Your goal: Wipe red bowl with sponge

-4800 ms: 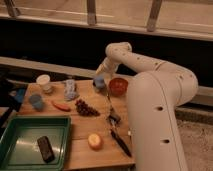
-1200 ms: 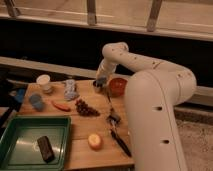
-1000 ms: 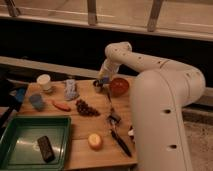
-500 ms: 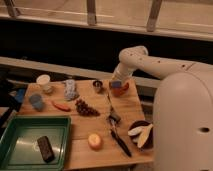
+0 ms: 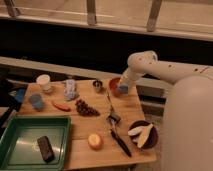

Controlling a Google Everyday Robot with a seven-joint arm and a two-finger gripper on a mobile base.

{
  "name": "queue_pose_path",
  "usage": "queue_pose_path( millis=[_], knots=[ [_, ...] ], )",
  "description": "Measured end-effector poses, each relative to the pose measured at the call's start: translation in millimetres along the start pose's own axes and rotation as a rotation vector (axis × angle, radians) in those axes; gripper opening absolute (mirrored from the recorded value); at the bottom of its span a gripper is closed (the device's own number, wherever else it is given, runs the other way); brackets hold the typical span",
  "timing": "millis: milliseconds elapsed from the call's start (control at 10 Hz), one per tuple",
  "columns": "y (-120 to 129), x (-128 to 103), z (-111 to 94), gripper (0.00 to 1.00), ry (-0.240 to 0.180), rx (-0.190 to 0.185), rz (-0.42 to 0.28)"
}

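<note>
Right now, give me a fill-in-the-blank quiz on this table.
The tool and sponge are at the red bowl; the sponge is light ____.
The tray holding the dark block is ____.
The round fruit lies ____ the tray and the maroon bowl.
Missing: blue; green; between.

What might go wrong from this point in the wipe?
The gripper is at the red bowl with the sponge. The bowl sits near the table's back edge, so a sideways push might slide it off. The small metal cup beside it may get knocked.
</note>
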Motion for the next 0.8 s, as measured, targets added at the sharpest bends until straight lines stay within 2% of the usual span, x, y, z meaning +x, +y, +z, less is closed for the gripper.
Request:
queue_pose_path(
  millis=[300, 500, 800],
  knots=[
    [20, 2, 24, 0.0, 0.049, -0.002, -0.022],
    [24, 0, 40, 0.0, 0.081, 0.007, -0.034],
    [27, -14, 57, 0.0, 0.101, 0.022, -0.035]
  ],
)
